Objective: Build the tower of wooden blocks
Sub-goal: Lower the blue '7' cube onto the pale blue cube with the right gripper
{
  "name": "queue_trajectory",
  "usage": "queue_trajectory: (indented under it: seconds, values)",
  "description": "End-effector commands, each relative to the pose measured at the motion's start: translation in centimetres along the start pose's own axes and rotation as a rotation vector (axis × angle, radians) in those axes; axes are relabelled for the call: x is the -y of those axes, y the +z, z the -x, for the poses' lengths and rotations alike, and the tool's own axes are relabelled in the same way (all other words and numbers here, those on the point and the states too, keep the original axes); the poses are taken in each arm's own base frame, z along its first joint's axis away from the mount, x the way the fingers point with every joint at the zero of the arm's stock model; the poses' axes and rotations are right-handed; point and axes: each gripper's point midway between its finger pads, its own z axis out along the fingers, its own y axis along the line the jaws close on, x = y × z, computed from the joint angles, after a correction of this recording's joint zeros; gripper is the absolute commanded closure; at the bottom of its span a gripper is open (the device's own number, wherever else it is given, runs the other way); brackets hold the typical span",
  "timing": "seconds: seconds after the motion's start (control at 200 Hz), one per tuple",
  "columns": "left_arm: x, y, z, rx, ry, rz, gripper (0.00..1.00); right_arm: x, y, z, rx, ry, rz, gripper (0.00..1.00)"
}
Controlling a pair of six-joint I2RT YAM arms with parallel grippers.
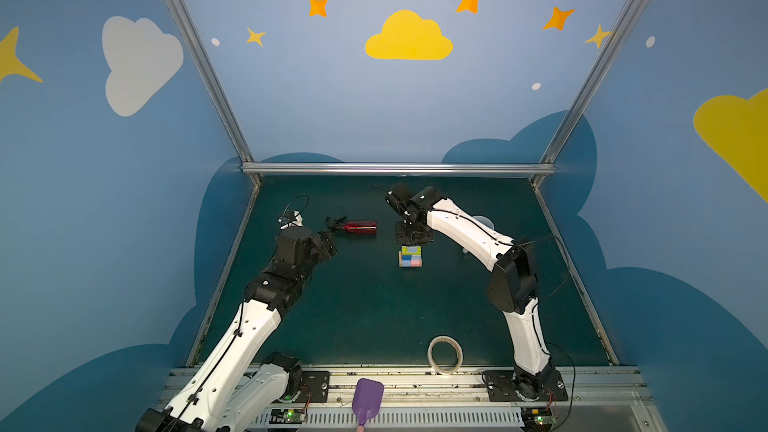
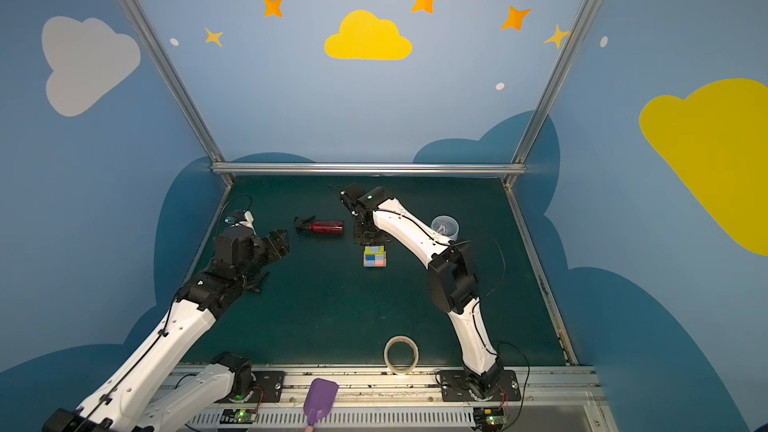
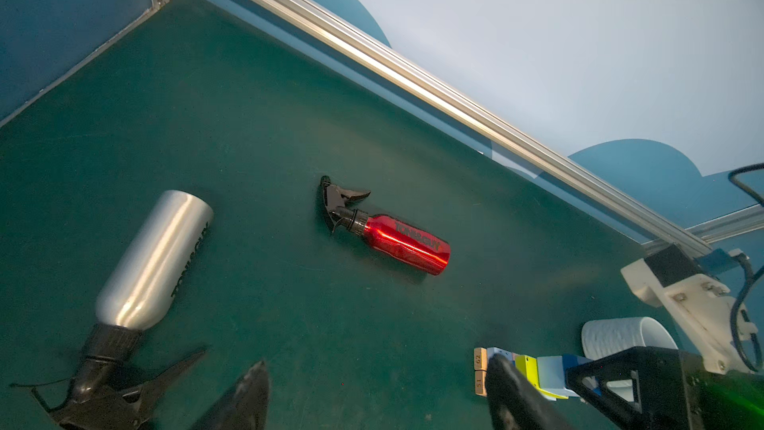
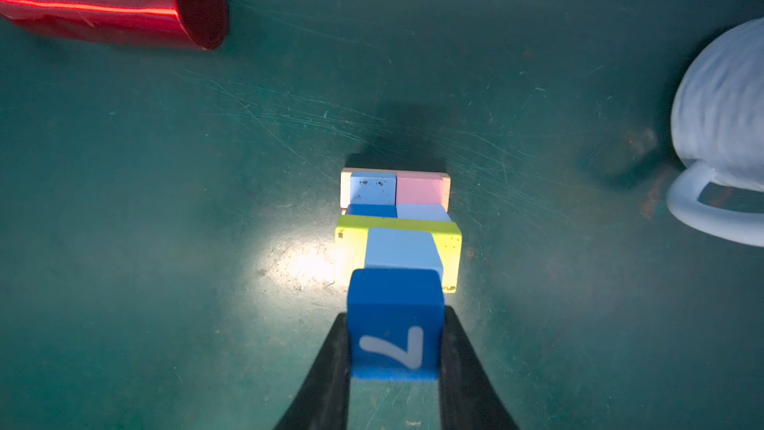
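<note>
The left end effector (image 3: 378, 399) is open wide and holds nothing. Next, a red bottle (image 1: 360, 227) lies on the green desk (image 1: 353, 318). The wood block tower (image 1: 410, 256) stands in the middle of the desk. The right end effector (image 4: 395, 318) squeezes a dark blue cube (image 4: 395, 295) marked "7", close by the tower's top.

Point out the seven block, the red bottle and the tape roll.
seven block (image 4: 395, 312): right wrist view, dark-blue face.
red bottle (image 3: 403, 244): left wrist view, its body.
tape roll (image 1: 445, 369): a top view, near rim.
</note>
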Motion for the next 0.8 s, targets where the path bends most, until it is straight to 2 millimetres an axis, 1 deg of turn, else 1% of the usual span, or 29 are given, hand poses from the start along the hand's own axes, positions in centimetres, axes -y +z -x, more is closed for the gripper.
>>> queue_trajectory:
  seconds: [0.0, 0.656, 0.796]
  values:
    - [-0.06, -0.21, 0.21, 0.012, -0.005, -0.005, 0.18, -0.04, 0.08, 0.51, 0.006, 0.023, -0.001, 0.76]
    - [-0.24, -0.12, 0.22, 0.01, -0.009, -0.001, 0.18, 0.12, 0.28, 0.47, -0.002, 0.025, -0.007, 0.73]
    - [-0.21, -0.09, 0.19, 0.009, -0.01, -0.003, 0.18, 0.22, 0.32, 0.52, -0.001, 0.026, -0.01, 0.71]
